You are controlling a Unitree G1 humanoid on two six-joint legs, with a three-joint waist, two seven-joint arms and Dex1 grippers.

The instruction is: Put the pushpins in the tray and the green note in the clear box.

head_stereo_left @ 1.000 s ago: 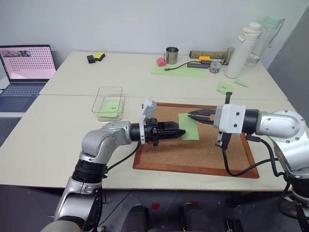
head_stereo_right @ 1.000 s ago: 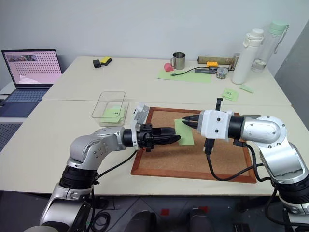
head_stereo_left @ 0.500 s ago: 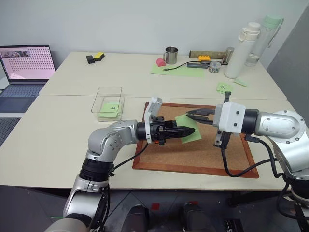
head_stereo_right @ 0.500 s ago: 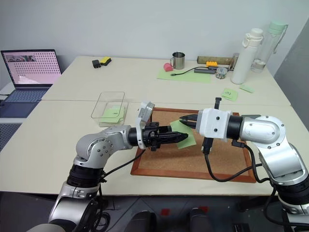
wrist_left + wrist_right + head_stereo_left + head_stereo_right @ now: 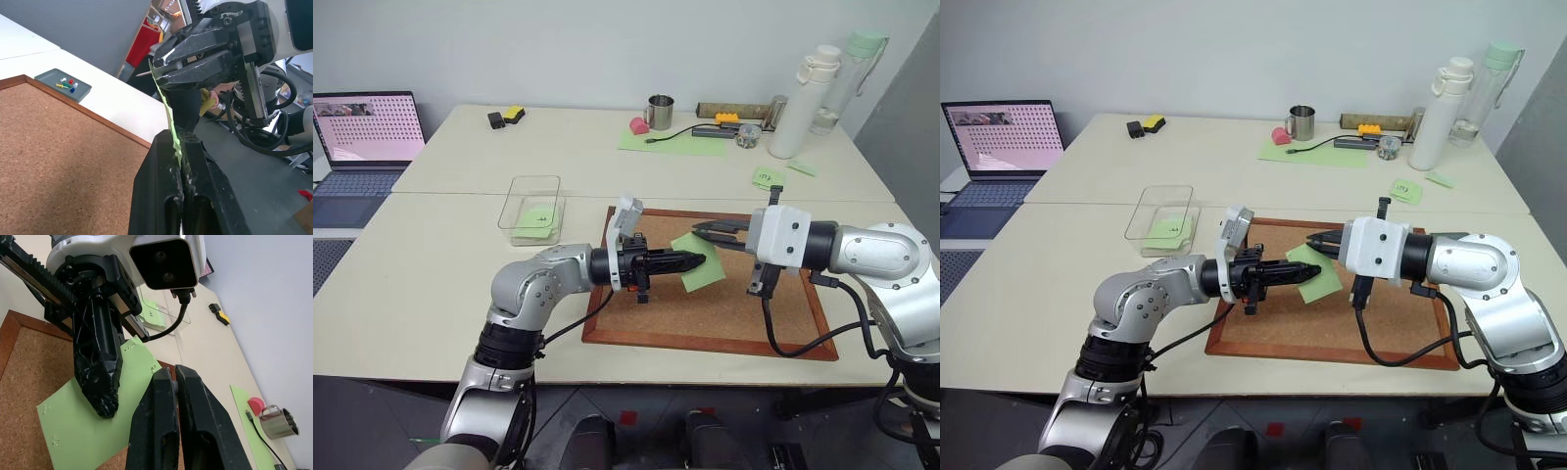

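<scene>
The green note hangs slanted above the cork board, held between both grippers. My left gripper points right and is shut on the note's lower part, which runs edge-on between its fingers. My right gripper is shut on the note's top edge, and a thin metal point shows at its jaw tips. The note spreads behind both grippers in the right wrist view. The dark-grey tray sits off the board's corner with several pushpins in it. The clear box stands left of the board.
A written green note lies in the clear box. A laptop stands at far left. On the far table are a metal mug, white bottles, a pale-green sheet and small written notes.
My left gripper has moved right to the note and shut on it. The note has swung from hanging straight to slanted. The right arm has stayed in place.
</scene>
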